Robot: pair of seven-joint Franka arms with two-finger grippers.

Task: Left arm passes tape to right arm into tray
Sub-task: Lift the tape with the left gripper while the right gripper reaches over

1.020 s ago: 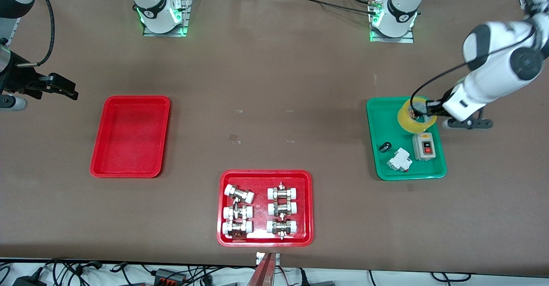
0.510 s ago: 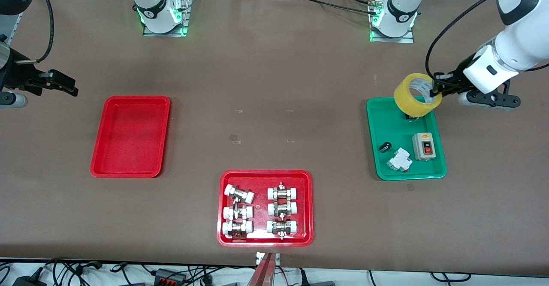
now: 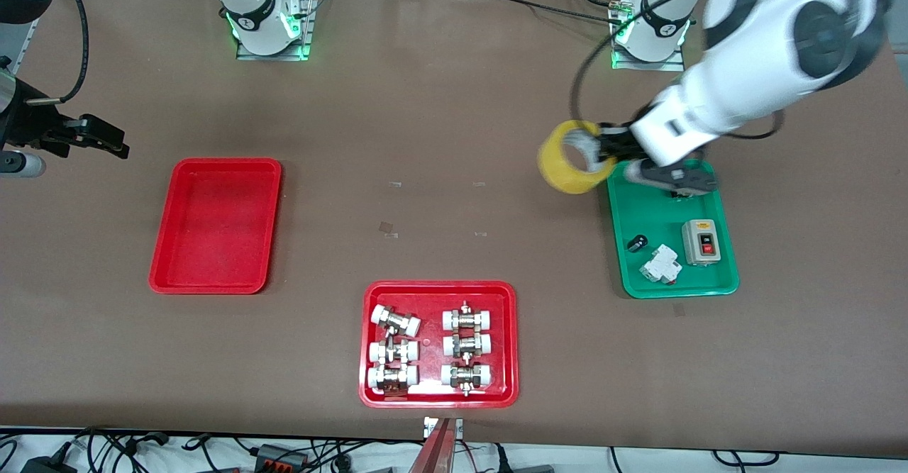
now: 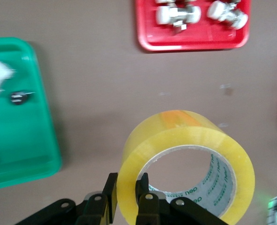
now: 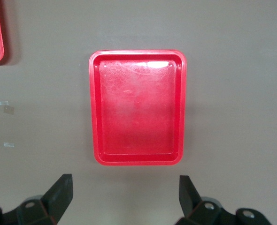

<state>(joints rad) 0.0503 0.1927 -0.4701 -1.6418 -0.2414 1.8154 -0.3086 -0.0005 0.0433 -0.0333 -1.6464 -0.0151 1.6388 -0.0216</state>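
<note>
- Yellowish packing tape (image 3: 572, 166) is what you have pinched in the left gripper (image 3: 601, 152): in the left wrist view the two fingers (image 4: 111, 197) clamp the roll's wall, one inside the pale core and one outside.
- You hold the roll up in the air, roughly flat with the core opening facing up and down, over bare brown table (image 3: 454, 104) just beside the green tray (image 3: 626, 207), at that tray's edge toward the right arm's end.
- Your right gripper (image 3: 106, 143) waits with its fingers spread wide and nothing between them, over the table near the right arm's end; in the right wrist view the plain red tray (image 3: 215, 225) lies just ahead of its fingertips.
- Between the held roll and that tray you have a wide stretch of open table, with only a few small marks on it.
- That tray holds nothing.
- Below your left gripper, the green tray carries a grey switch box (image 3: 703, 241) with red and black buttons, a white breaker (image 3: 660, 264) and a small black part (image 3: 637, 243).
- A second red tray (image 3: 369, 345), nearer the front camera, holds six white-capped metal fittings (image 3: 394, 321) in two columns.
</note>
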